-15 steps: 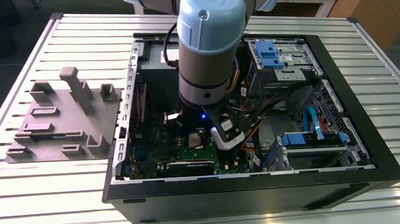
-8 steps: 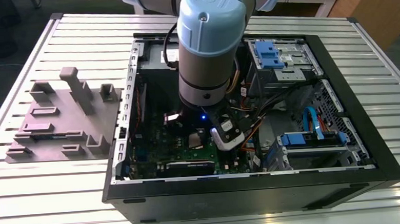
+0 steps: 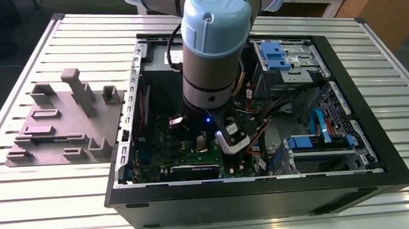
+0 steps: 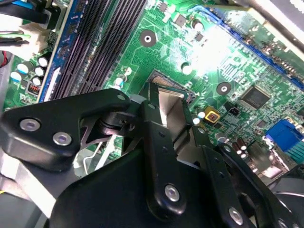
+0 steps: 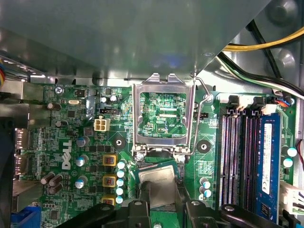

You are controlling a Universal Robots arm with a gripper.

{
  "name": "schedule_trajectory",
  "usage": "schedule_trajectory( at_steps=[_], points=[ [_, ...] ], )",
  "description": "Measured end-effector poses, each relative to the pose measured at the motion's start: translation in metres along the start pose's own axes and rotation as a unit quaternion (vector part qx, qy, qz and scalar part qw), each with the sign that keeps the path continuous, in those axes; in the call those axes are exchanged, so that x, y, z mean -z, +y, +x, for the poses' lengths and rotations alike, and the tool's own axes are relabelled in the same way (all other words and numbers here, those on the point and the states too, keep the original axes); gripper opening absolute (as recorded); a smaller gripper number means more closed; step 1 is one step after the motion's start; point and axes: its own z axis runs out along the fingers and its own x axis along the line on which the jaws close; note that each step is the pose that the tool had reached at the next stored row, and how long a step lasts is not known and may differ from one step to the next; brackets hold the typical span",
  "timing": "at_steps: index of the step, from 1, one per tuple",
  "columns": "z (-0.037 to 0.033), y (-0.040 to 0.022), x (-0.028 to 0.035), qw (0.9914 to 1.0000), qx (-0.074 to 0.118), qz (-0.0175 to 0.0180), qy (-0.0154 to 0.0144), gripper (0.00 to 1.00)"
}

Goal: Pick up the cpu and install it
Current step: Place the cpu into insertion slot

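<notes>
A slatted metal bench carries an open black computer case. Inside it, the cpu, silver top upward, lies over the socket of the green motherboard; whether it is seated cannot be told. The jaws of the gripper are closed on its opposite edges. The raised load plate stands just beside it, with the memory slots near. A grey fixture stands beside the case, on the exterior view's left.

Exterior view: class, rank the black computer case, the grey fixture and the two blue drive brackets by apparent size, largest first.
1. black computer case
2. grey fixture
3. upper blue bracket and lower blue bracket: they look alike and sit at different depths, so they are left unranked.
</notes>
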Motion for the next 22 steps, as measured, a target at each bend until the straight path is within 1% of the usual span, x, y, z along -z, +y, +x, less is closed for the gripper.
schedule_trajectory(
  at_steps=[6, 8, 15, 22],
  points=[
    [0.0, -0.0001, 0.0004, 1.0, 0.0, -0.0002, -0.0001, 0.32],
    [0.0, 0.0, 0.0016, 1.0, 0.0, -0.0006, -0.0002, 0.32],
    [0.0001, 0.0001, 0.0075, 1.0, 0.0, 0.0, 0.0002, 0.32],
    [0.0002, 0.0001, 0.0108, 1.0, 0.0, -0.0001, 0.0002, 0.32]
  ],
)
